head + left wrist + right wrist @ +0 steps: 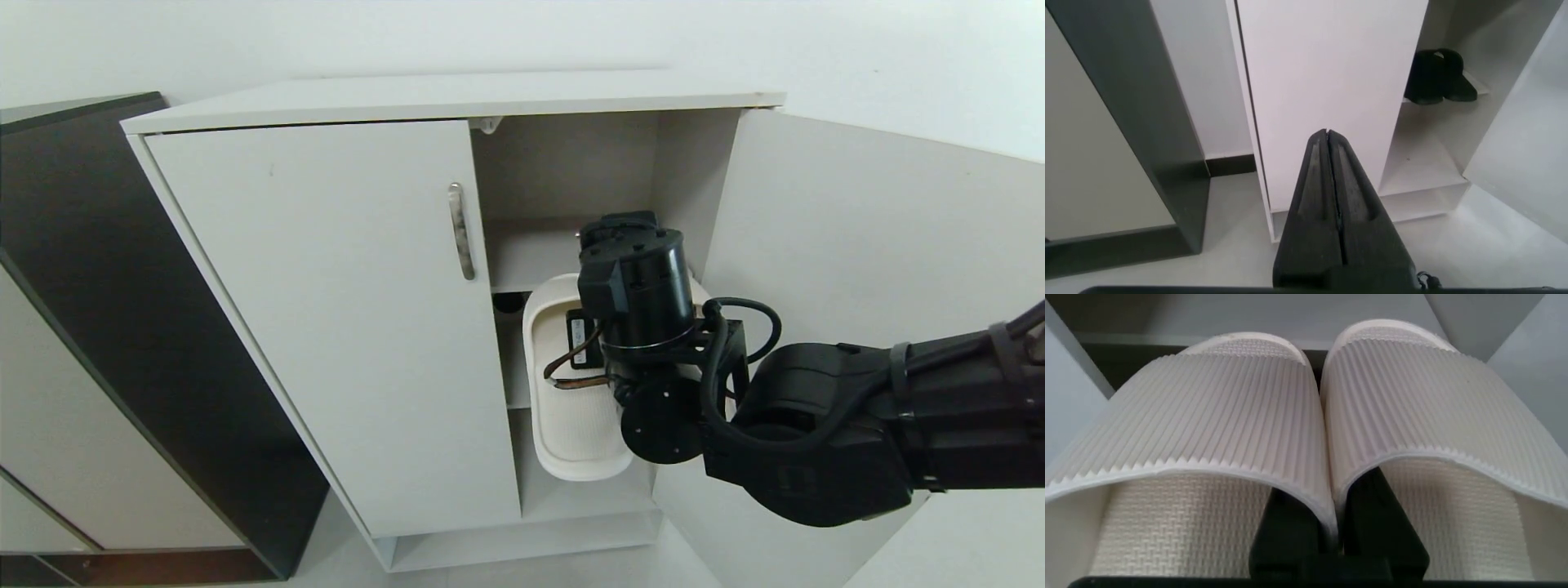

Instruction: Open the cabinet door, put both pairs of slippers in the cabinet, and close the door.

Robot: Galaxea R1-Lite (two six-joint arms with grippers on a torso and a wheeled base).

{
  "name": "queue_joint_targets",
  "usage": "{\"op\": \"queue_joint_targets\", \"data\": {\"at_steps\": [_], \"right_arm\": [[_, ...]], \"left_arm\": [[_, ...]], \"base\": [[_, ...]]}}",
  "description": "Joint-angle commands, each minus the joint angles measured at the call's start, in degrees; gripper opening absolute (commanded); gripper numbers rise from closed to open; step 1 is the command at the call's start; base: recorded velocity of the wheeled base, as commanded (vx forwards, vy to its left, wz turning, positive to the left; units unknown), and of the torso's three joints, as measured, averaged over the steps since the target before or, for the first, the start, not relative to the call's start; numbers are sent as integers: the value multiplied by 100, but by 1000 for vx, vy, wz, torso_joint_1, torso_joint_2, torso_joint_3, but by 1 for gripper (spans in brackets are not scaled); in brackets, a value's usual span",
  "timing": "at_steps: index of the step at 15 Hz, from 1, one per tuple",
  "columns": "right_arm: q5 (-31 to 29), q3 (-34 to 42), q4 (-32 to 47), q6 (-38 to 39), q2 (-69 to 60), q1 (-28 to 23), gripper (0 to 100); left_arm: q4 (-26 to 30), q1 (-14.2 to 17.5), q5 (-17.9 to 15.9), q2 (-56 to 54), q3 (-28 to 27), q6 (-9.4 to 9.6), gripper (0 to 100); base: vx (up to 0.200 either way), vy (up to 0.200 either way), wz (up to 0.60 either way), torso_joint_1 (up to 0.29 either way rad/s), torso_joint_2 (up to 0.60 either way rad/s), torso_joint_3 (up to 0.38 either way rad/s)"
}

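Firstly, a dark panel [122, 286] stands against the white cabinet [457, 94]. The left door [326, 327] is closed, its handle [461, 231] upright at the inner edge. The left gripper [1328, 143] hangs low before this door, jaws pressed together and empty. Inside, black slippers [1443, 75] lie on a shelf [1482, 86]. At the opening, the right gripper [1335, 531] clamps the white slippers [571, 425] side by side by their inner edges. The right door [857, 229] stands open.

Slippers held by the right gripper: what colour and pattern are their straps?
The slippers are cream-white, straps finely ridged; right wrist view shows it best.
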Motion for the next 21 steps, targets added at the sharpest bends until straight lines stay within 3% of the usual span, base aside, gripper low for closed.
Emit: {"op": "queue_joint_targets", "data": {"at_steps": [1, 9, 15, 21], "right_arm": [[4, 6, -4, -1, 13, -20, 0], [4, 6, -13, -10, 13, -29, 0], [435, -56, -74, -45, 74, -55, 0], [813, -882, 181, -54, 637, -565, 0]], "left_arm": [[0, 2, 0, 5, 0, -1, 0], [0, 2, 0, 5, 0, -1, 0], [0, 2, 0, 5, 0, -1, 0], [0, 2, 0, 5, 0, -1, 0]], "base": [[200, 0, 0, -2, -7, -2], [200, 0, 0, 4, 5, 4], [0, 0, 0, 0, 0, 0], [0, 0, 0, 0, 0, 0]]}}
